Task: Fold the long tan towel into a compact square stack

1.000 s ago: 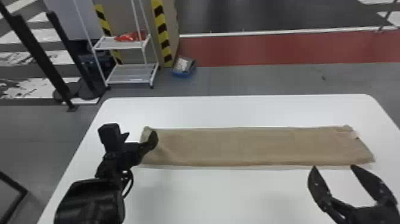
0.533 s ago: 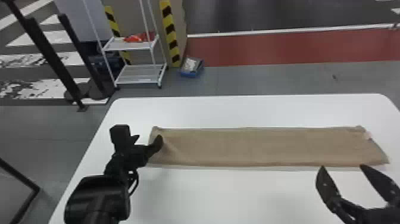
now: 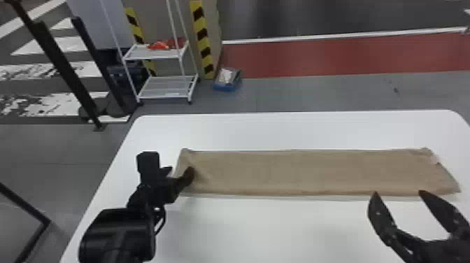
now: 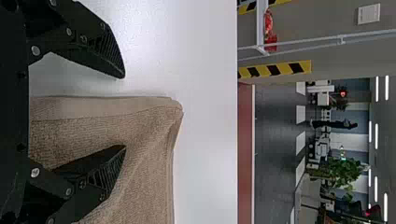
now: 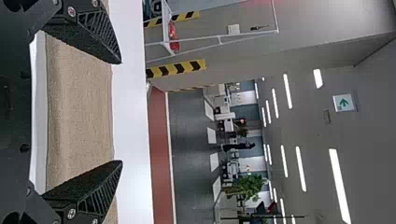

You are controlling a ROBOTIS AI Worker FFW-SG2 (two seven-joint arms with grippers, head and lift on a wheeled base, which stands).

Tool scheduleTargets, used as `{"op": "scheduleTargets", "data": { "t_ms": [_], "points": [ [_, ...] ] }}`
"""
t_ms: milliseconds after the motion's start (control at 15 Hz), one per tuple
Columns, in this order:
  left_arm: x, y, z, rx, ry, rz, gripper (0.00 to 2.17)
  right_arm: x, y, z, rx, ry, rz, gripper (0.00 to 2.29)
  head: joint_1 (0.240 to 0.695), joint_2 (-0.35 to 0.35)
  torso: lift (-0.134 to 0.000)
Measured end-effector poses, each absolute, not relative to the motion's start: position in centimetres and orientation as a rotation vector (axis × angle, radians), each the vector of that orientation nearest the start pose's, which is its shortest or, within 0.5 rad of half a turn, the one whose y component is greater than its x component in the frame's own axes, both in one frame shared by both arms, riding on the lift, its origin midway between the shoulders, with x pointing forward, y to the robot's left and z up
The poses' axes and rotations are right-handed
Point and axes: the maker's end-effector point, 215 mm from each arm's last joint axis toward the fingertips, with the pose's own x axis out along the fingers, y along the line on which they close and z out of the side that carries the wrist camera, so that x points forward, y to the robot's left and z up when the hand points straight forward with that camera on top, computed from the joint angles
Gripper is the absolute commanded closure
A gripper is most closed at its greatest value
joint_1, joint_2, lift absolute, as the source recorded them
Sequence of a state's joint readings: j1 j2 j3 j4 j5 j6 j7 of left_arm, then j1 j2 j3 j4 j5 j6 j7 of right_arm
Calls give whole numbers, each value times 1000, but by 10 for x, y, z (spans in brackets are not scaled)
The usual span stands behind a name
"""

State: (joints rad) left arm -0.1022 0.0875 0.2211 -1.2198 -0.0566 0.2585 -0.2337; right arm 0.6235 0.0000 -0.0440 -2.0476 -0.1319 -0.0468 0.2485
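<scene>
Left hand (image 4: 124,111): wide, nothing gripped. It straddles the short end of the towel (image 3: 297,173), one finger outside over bare desk (image 3: 297,227), the other over the cloth. Inner finger looks to be touching; the fabric is rucked around it. The end edge runs between the two fingers, with a corner just ahead of the fingertips.

Right hand (image 5: 121,112): also wide and empty, on the robot's side of the towel, tips near its long near edge. Can't tell how high it sits above the desk.

Towel: one long flat strip, from the left hand across to just past the right hand. Mostly smooth apart from the rucking at the left hand. Far end, beyond the right hand, is slightly skewed.

Step, my read: setting up the grasp on the left end for the first lengthwise fold. No shortening fold made.

Next move: close the left hand on the end, check all layers are caught, then lift and carry toward the right hand, keeping long edges aligned. Risks: pinching only the top layer, or dragging the whole strip sideways. Cloth should bend easily, but may sag mid-carry.
</scene>
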Motion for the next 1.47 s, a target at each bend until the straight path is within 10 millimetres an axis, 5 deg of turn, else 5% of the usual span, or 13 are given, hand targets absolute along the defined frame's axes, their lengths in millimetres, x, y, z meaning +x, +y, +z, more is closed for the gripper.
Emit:
{"op": "scheduleTargets", "data": {
  "t_ms": [133, 467, 667, 867, 1200, 1267, 1400, 1467],
  "points": [
    [562, 345, -538, 0, 518, 8, 1409, 401, -200, -369, 121, 82, 199, 127, 695, 166, -57],
    [559, 339, -519, -13, 508, 7, 1433, 406, -202, -369, 127, 80, 194, 127, 695, 159, -57],
    [562, 317, -483, -24, 472, 11, 1433, 410, -204, -366, 139, 72, 189, 127, 695, 131, -57],
    [574, 256, -453, -4, 493, -19, 1433, 416, -224, -365, 182, 63, 155, 127, 695, 61, -57],
    [574, 132, -453, 192, 596, -113, 1426, 423, -264, -379, 255, 65, 91, 127, 695, -125, -57],
    [574, 114, -463, 221, 609, -125, 1274, 425, -267, -381, 259, 67, 90, 127, 695, -168, -57],
    [577, 74, -477, 217, 598, -176, 33, 427, -272, -386, 262, 72, 85, 127, 695, -206, -57],
    [580, 59, -475, 190, 569, -203, -2, 428, -273, -387, 262, 74, 83, 127, 695, -224, -57]
  ]
}}
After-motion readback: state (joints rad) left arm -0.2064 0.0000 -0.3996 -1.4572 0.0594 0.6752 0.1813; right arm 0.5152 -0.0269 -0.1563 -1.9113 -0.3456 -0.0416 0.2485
